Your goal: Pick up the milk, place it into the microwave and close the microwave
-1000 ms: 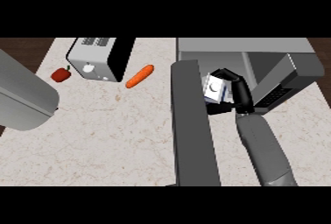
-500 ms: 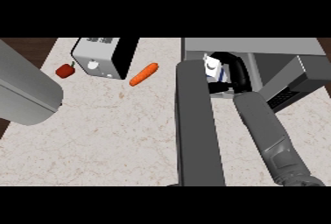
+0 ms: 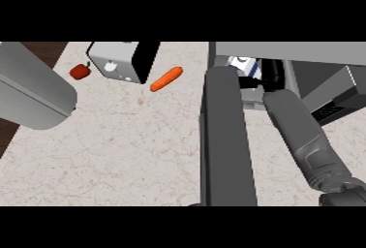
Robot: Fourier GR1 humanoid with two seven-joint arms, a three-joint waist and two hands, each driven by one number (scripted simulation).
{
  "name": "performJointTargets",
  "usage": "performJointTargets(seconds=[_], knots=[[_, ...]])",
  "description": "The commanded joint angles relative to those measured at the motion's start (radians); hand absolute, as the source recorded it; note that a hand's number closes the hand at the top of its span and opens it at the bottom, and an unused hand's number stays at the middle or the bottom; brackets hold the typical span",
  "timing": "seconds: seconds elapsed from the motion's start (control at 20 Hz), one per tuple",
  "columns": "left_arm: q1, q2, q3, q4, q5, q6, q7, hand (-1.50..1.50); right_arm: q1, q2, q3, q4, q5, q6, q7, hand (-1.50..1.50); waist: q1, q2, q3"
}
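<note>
Setting the milk (image 3: 241, 63) into the microwave (image 3: 307, 50) with fingers of the right hand (image 3: 268, 73) curled round it; next, likely releasing, drawing back, then pushing the door (image 3: 226, 145) closed.

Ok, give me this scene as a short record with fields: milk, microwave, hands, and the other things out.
microwave: upper right, door open
milk: white and blue carton at the microwave's opening
right hand: against the milk, grip hidden
left hand: out of view
others: toaster, carrot, small red item, upper left
</note>
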Motion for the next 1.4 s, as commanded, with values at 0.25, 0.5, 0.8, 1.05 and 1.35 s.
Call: performJointTargets(seconds=[0.25,0.5,0.8,1.05,1.35], knots=[[-0.056,0.009,-0.024,0.026,-0.018,0.022,0.021,-1.50,-0.059,-0.074,0.021,0.089,0.074,-0.155,-0.024,1.50,0.027,0.019,0.001],[-0.073,0.007,-0.044,0.048,-0.035,0.007,0.011,-1.50,-0.036,-0.116,0.021,0.132,0.093,-0.221,-0.015,1.50,0.038,0.029,0.002],[-0.097,0.032,-0.035,0.066,-0.084,0.003,-0.004,-1.50,-0.040,-0.161,0.071,0.236,0.169,-0.445,0.195,-1.50,0.055,0.036,0.000],[-0.117,0.040,-0.031,0.094,-0.104,0.001,-0.019,-1.50,-0.069,-0.139,0.065,0.175,0.154,-0.281,0.069,-1.50,0.063,0.038,0.005],[-0.140,0.046,-0.080,0.121,-0.124,-0.028,-0.013,-1.50,-0.059,-0.102,0.041,0.155,0.125,-0.199,-0.013,-1.50,0.042,0.033,0.006]])
